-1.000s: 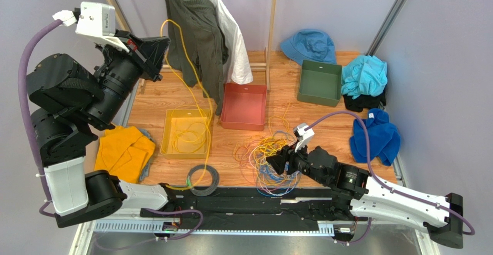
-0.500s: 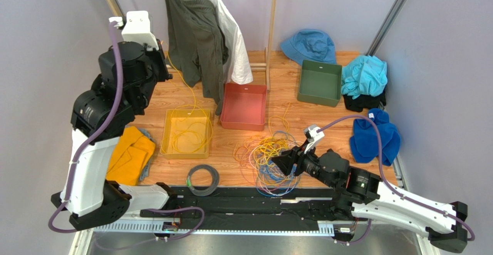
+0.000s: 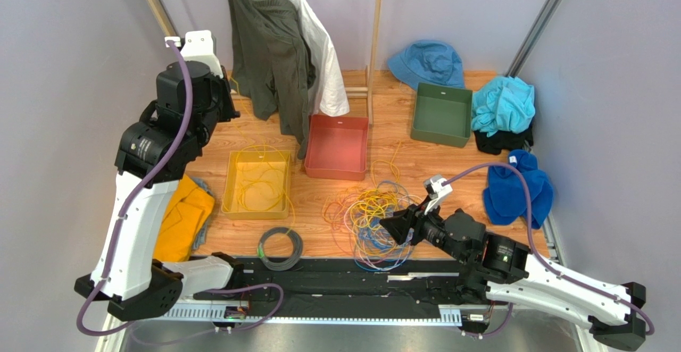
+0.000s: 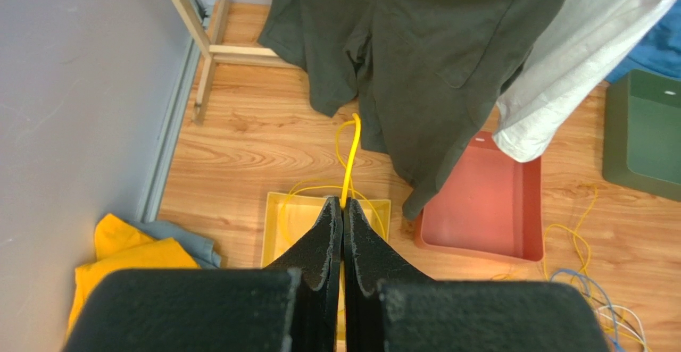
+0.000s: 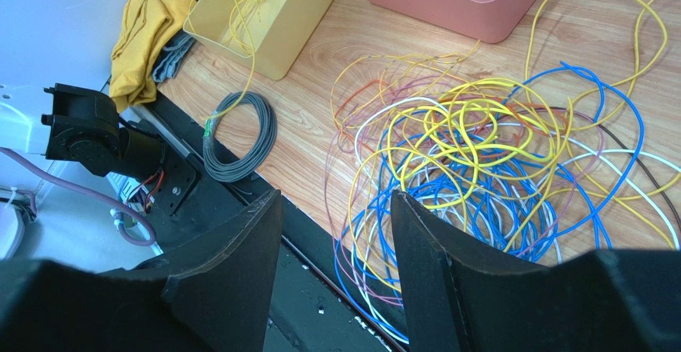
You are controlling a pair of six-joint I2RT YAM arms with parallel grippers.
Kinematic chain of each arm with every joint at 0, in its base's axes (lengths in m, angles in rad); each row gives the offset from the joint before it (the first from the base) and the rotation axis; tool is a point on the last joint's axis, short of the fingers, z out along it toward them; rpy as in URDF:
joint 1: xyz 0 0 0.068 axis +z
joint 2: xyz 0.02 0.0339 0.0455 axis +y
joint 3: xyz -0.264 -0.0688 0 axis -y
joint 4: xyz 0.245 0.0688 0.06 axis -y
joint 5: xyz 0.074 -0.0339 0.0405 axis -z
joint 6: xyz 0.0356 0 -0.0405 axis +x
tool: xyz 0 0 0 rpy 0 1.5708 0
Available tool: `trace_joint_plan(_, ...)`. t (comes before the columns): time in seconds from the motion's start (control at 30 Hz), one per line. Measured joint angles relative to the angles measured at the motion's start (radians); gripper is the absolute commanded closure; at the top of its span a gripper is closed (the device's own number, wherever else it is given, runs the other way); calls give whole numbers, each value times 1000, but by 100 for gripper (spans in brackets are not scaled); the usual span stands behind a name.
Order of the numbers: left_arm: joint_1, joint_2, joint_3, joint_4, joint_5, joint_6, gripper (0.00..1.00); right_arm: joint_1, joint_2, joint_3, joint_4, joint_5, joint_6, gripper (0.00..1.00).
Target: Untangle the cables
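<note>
The cables (image 3: 372, 220) lie in a loose tangle of yellow, blue, white and purple-grey wires on the wooden table (image 3: 400, 160); in the right wrist view this tangle of cables (image 5: 495, 153) fills the middle. My right gripper (image 3: 393, 228) (image 5: 336, 196) hovers open over the tangle's right part, with nothing between its fingers. High at the back left, my left gripper (image 3: 224, 109) (image 4: 344, 202) is shut on one yellow cable (image 4: 349, 156). That cable hangs down into the yellow tray (image 3: 230, 184) (image 4: 276, 208), where more yellow loops lie.
A red tray (image 3: 336, 172) and a green bin (image 3: 440, 135) stand further back. A grey coiled ring (image 3: 299, 247) lies by the front edge. Clothes (image 3: 276, 41) hang close to the left gripper. An orange cloth (image 3: 180, 212) lies left, blue cloths (image 3: 519, 188) right.
The left arm has straightened upright and lowered its gripper, still shut on the yellow cable, whose tall loop has dropped. The right gripper has shifted slightly right.
</note>
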Motion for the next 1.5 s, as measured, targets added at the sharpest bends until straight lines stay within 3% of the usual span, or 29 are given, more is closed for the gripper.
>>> trace_joint_plan(0.33,4,-30,154,-5,62,-28,100,0,0,-8,0,0,7,44)
trace_joint_plan(0.8,4,27,346,-8,14,-7,100,0,-41,-8,-16,2,18,45)
trace_joint_plan(1.17,18,18,181,17,0,-6,100,0,-66,-9,-46,14,20,45)
trace_joint_plan(1.5,169,19,14,96,76,-18,100,0,-66,-9,-52,11,29,45)
